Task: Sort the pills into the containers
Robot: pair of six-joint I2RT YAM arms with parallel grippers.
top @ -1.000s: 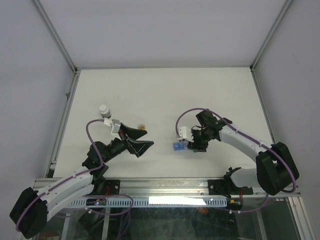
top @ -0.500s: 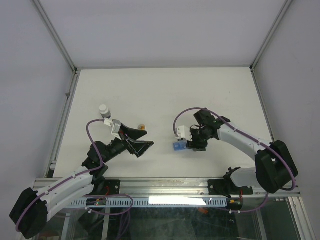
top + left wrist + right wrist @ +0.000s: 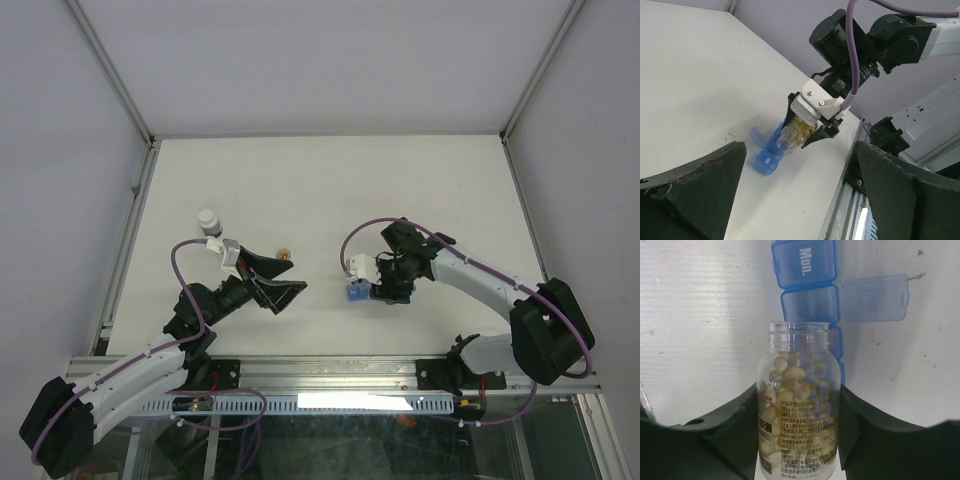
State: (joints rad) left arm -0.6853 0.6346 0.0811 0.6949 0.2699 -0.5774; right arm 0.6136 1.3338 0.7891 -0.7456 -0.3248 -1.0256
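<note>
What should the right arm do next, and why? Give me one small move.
Probably tip the bottle a little further, mouth down. The right gripper holds it uncapped and tilted, with its mouth pointing at the organiser's one open compartment, whose lid is flipped aside. The pills sit near the neck, and the compartment looks empty.

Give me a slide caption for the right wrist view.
Right claw holds a clear plastic bottle of pale pills over the translucent blue pill-organiser strip, one lid open.
</note>
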